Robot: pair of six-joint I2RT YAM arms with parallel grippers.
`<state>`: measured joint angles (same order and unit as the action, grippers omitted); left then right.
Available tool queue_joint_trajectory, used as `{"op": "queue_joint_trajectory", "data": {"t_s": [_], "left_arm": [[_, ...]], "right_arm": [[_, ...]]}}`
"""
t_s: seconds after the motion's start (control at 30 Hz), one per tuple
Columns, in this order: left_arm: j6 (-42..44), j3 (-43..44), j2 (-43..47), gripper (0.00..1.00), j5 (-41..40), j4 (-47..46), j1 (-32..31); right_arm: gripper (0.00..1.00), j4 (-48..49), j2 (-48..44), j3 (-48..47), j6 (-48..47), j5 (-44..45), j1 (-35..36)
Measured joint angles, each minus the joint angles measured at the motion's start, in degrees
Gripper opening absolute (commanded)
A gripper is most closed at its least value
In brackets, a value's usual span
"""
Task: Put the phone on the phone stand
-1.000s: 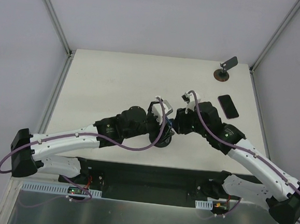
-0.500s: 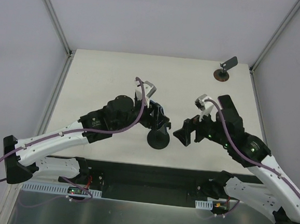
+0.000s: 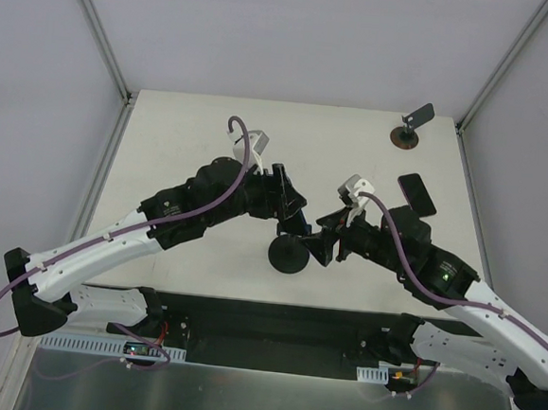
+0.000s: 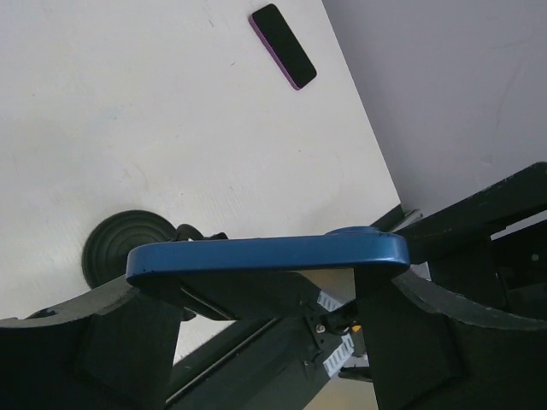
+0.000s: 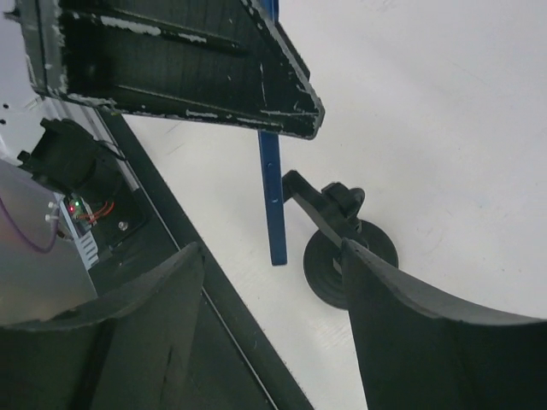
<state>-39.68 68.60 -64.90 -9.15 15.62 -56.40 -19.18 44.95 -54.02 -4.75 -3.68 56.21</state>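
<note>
Blue-edged phone (image 4: 269, 254) sits pinched in my left tool (image 4: 265, 280), right by the phone stand (image 4: 120, 248); right tool (image 5: 269, 256) wide, empty. Next: line it up and seat it.

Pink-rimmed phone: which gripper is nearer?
Right. In the top view the right gripper is left of the pink-rimmed phone; the left gripper, holding the blue-edged phone, is farther left again.

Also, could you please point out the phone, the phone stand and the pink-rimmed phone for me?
the phone (image 4: 269, 254): left wrist view, on its blue edge.
the phone stand (image 3: 289, 256): top external view, on its disc base.
the pink-rimmed phone (image 4: 285, 47): left wrist view, on its dark screen.
</note>
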Motion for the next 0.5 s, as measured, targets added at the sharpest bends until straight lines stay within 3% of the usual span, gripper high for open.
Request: {"op": "queue_joint_trajectory", "data": {"t_s": [0.23, 0.5], "left_arm": [[-8.87, 0.00, -0.02, 0.00, 2.78, 1.09, 2.51], [-16.76, 0.00, -0.02, 0.00, 6.29, 1.01, 3.72]], "right_arm": [[0.51, 6.62, 1.18, 0.81, 0.20, 3.69, 2.12], [0.42, 9.73, 2.60, 2.43, 0.44, 6.56, 3.52]]}}
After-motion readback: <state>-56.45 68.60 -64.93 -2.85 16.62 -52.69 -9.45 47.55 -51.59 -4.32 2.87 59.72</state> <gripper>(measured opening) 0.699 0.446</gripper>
